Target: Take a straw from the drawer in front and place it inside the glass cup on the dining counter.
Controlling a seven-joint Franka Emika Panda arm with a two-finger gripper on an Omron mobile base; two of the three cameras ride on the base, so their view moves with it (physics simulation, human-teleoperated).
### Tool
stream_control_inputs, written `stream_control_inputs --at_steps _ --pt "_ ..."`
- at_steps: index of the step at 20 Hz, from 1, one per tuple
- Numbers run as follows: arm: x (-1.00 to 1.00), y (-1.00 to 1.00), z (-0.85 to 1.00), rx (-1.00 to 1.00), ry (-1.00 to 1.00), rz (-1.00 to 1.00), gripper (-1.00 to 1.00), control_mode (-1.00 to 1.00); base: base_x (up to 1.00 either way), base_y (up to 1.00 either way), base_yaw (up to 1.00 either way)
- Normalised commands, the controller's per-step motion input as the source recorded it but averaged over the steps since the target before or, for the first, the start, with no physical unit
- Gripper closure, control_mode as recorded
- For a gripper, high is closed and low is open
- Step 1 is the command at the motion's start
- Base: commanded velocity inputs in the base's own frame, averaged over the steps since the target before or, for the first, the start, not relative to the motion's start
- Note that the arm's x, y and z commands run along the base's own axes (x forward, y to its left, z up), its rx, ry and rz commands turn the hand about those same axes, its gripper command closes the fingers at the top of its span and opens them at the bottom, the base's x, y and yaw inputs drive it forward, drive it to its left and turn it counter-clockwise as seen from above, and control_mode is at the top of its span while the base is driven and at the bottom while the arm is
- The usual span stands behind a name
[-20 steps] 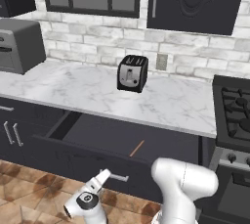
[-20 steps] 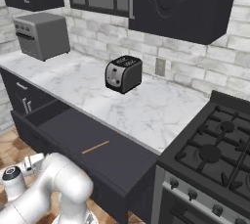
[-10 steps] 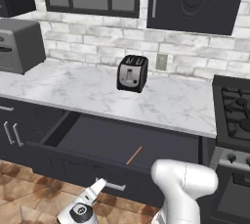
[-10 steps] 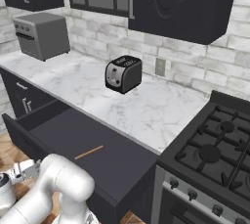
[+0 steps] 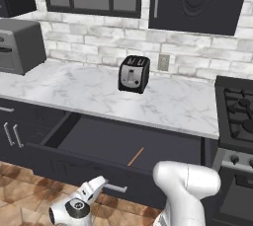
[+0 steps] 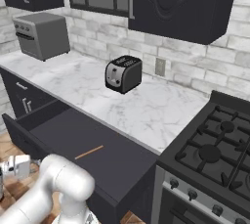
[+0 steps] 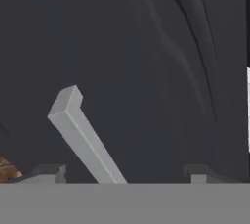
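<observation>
Drawer pulled out wide under the worktop, straw lying loose on its floor toward the right, well apart from the walls. Gripper sits low at the drawer front by the bar handle, jaws spread, holding nothing; handle runs between the tips. Likely just freed for the reach. Open room above the straw; front edge to clear.

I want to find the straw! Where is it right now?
The straw lies flat on the floor of the open drawer, toward its right side in the left base view, below the marble worktop where the toaster stands.
</observation>
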Motion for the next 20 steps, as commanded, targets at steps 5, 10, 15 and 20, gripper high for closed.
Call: stream_control_inputs --at_steps 5,10,15,20 --pt "-0.75 0.01 0.56 0.26 0.26 -0.02 -1.0 -1.0 0.0 0.0 0.0" --pt "-1.0 0.0 0.82 0.29 0.12 0.0 -1.0 -1.0 0.0 0.0 0.0" --pt "-0.7 -0.01 1.0 0.28 -0.09 0.0 -1.0 -1.0 0.0 0.0 0.0" --pt "-0.37 -0.18 1.0 0.25 -0.27 -0.02 -1.0 -1.0 0.0 0.0 0.0"
